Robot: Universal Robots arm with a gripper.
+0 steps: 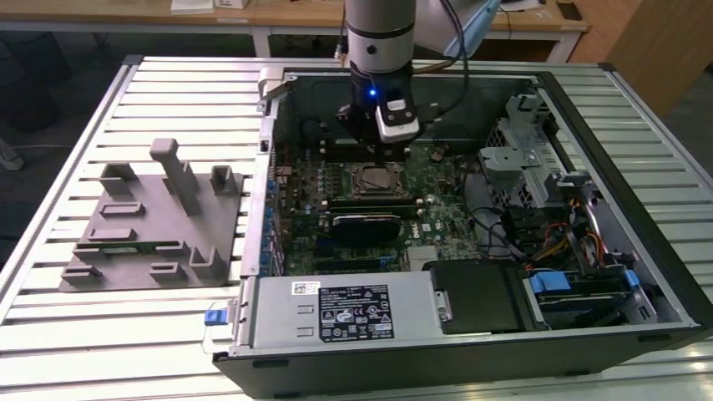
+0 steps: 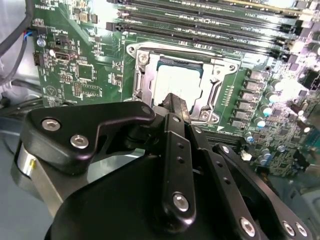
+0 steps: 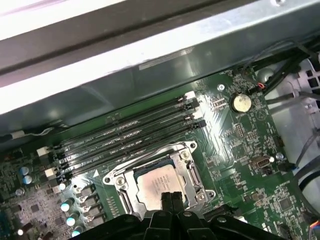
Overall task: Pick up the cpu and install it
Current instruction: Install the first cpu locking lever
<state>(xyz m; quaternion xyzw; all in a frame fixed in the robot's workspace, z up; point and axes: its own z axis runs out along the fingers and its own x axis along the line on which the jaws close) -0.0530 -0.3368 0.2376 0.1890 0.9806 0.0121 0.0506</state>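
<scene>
My exterior view looks down from high at the open computer case on the slatted table, taking in the arm. Both wrist views sit close above the motherboard, looking past the gripper from opposite sides. All three share the CPU socket and the memory slots.

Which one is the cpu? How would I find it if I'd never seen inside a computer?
Look inside the open computer case at the big green board on its floor. Beside the long black slots sits a square metal frame, right under the gripper. The cpu is the flat silvery square lying inside that frame, the only plain shiny plate there.
</scene>
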